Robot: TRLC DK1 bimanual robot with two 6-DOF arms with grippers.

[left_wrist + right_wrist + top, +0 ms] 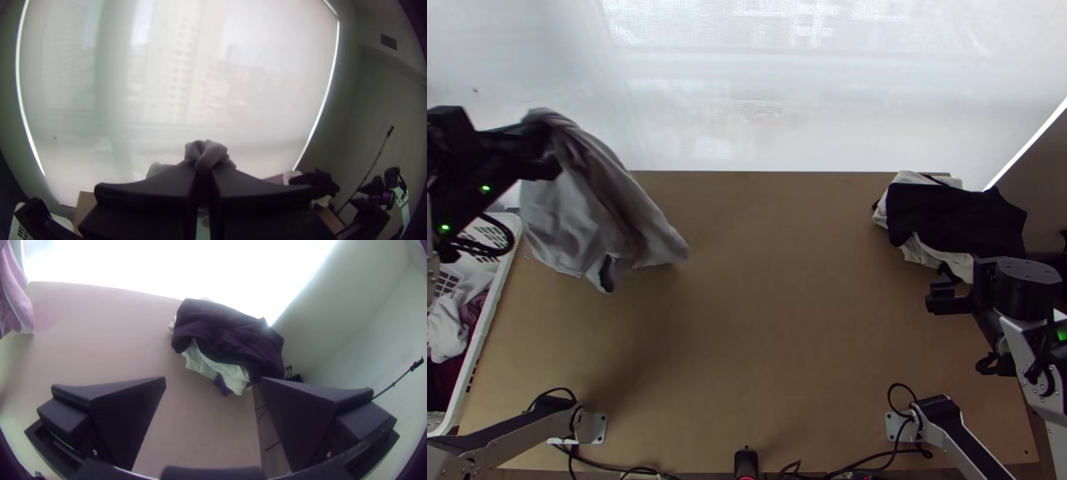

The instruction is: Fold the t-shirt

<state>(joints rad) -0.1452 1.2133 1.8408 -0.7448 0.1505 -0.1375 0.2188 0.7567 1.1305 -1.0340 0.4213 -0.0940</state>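
Across the near and middle table (pixel 763 344) there looks to be room to spread the shirt, between the basket (pixel 489 316) at left and the open right gripper (pixel 213 379), with the clothes pile (pixel 955 220) beyond it near the far right corner. At far left the t-shirt (pixel 591 220) hangs loosely bunched, pinched in the left gripper (pixel 203 168), so laying flat and all folding are left.

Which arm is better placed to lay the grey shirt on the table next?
Left, I'd judge: the left gripper is shut on the grey shirt, which hangs by the table's far left corner. The right gripper is open and empty, across by the clothes pile.
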